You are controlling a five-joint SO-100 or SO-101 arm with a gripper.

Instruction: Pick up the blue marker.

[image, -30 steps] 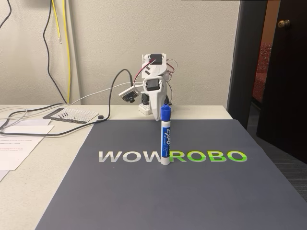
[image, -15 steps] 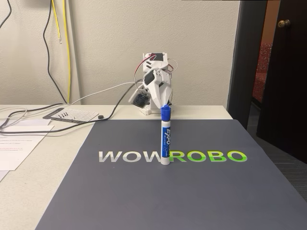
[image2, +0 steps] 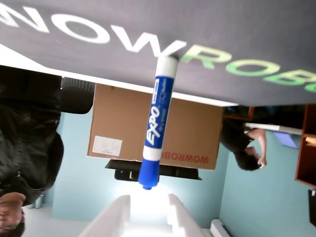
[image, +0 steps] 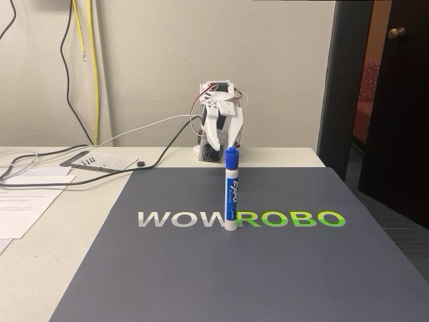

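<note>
The blue marker (image: 231,191) stands upright on the dark grey mat (image: 201,268), cap on top, at the gap between the white and green lettering. My white gripper (image: 223,142) is behind it at the back of the table, pointing toward it with its jaws spread open and nothing between them. The wrist view is upside down. There the blue marker (image2: 155,123) hangs from the mat (image2: 222,24), and its blue cap ends just short of my gripper (image2: 148,198), in line with the open gap between the two white fingers (image2: 112,217).
Papers (image: 27,201), a clipboard (image: 100,161) and black cables (image: 40,176) lie on the table to the left of the mat. A dark door (image: 395,100) stands at the right. Beyond the table edge the wrist view shows a cardboard box (image2: 153,133) and seated people (image2: 242,143).
The gripper has turned from facing left to facing the marker and its jaws have spread apart. The marker has not moved.
</note>
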